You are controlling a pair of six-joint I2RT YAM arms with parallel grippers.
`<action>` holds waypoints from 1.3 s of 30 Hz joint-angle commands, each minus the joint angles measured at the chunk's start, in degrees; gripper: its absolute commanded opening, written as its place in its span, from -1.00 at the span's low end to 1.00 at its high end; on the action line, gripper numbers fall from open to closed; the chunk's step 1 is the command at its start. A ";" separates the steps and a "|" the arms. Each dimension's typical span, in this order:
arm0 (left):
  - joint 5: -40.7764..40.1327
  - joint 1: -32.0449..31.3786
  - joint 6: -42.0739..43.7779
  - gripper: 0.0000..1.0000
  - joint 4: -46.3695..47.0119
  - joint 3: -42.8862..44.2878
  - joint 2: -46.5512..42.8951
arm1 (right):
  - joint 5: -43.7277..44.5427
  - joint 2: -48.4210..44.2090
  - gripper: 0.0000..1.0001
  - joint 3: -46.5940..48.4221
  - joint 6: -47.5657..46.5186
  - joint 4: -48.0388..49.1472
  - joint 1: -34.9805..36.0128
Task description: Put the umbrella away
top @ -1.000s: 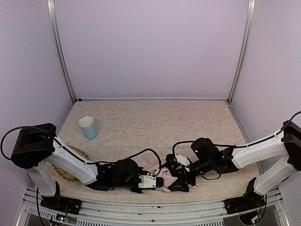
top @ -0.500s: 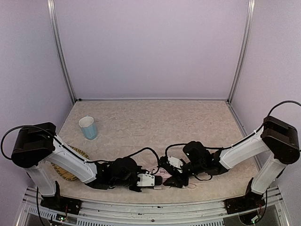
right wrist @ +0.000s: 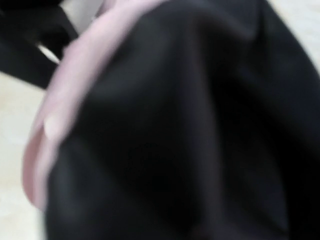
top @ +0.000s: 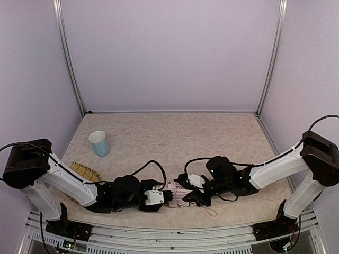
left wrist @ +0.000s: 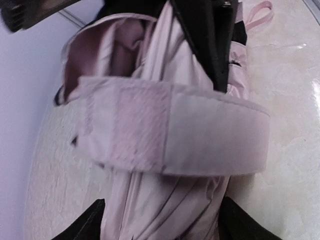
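Note:
The folded pale pink umbrella [top: 178, 193] lies on the table near the front edge, between the two grippers. In the left wrist view the umbrella [left wrist: 170, 195] fills the frame, with a closure band [left wrist: 170, 135] wrapped round it and its wrist strap [left wrist: 260, 12] beyond. My left gripper [top: 167, 197] is open, its black fingers [left wrist: 85, 225] standing wide on either side of the bundle. My right gripper [top: 187, 194] is shut on the umbrella's right end. The right wrist view shows only blurred black with a pink edge [right wrist: 55, 115].
A light blue cup [top: 99, 143] stands at the back left. A woven basket [top: 85, 171] lies at the left, partly behind my left arm. The umbrella's strap loop [top: 211, 212] trails on the table near the front edge. Walls and metal posts enclose the table.
My left gripper has opened and drawn back to the left, uncovering more of the umbrella. My right gripper has closed on the umbrella's right end.

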 commanded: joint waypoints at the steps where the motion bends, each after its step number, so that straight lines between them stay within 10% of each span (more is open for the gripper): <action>1: -7.08 0.92 -1.69 0.57 2.07 -2.85 -6.33 | 5.34 -4.24 -1.00 -0.89 -0.70 -3.08 -0.79; 3: -6.53 1.18 -2.86 0.94 1.00 -4.12 -9.96 | 5.89 -6.48 -1.00 -1.18 -1.75 -2.57 -0.86; 10: 11.40 3.94 -15.14 0.96 7.25 -11.22 -26.25 | 10.04 -13.54 -1.00 -0.08 -5.16 -2.34 -1.39; 17: 25.29 7.17 -25.63 -0.02 14.23 -9.63 -21.58 | 10.27 -21.10 -1.00 4.69 -10.25 -4.03 -2.76; 33: 35.59 13.95 -26.35 0.24 28.26 2.09 -3.78 | 4.30 -20.17 -1.00 23.88 -15.82 -13.09 -2.90; 39: 40.40 14.41 -26.54 -0.15 29.45 3.90 -0.43 | 3.48 -19.96 -1.00 25.76 -16.25 -14.23 -2.92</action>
